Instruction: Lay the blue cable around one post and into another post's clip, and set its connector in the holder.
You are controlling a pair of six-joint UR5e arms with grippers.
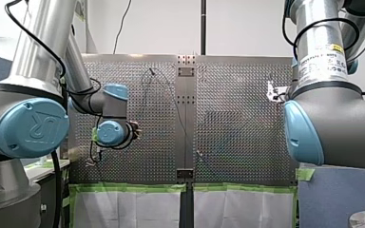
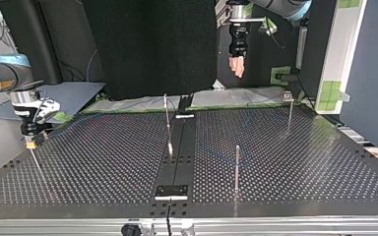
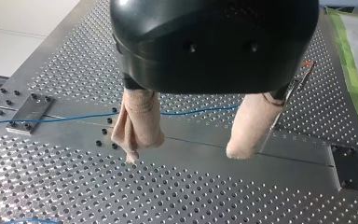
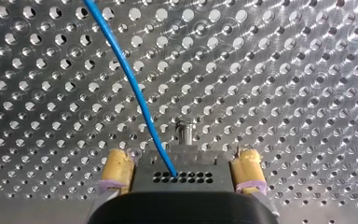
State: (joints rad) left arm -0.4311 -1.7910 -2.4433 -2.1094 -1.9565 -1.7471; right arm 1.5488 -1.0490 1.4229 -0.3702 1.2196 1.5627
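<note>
My right gripper point(image 4: 182, 161) had its yellow pads point(image 4: 116, 170) closed against a dark connector point(image 4: 182, 179), which sat squarely between them. The blue cable point(image 4: 135, 93) left the connector's face and ran away across the perforated table point(image 4: 284, 70). A thin metal post point(image 4: 184, 133) stood just ahead of the connector. In the top view this gripper hung low at the middle left of the frame, close above the table. My left gripper point(image 3: 186, 149) held nothing. Its beige pads point(image 3: 140, 121) were spread wide apart, and the cable lay on the table beyond them, crossing a small bolted plate point(image 3: 28, 109). In the top view it hung high at the upper middle of the frame, well clear of the table. Three more posts point(image 2: 237, 167) rose toward that frame's centre and right. The step in hand appeared to be routing the cable while carrying its connector end. Whether the cable already rounded a post could not be told. The next move likely called for leading the cable round a post without letting it snag, then pressing it into a clip before seating the connector.
</note>
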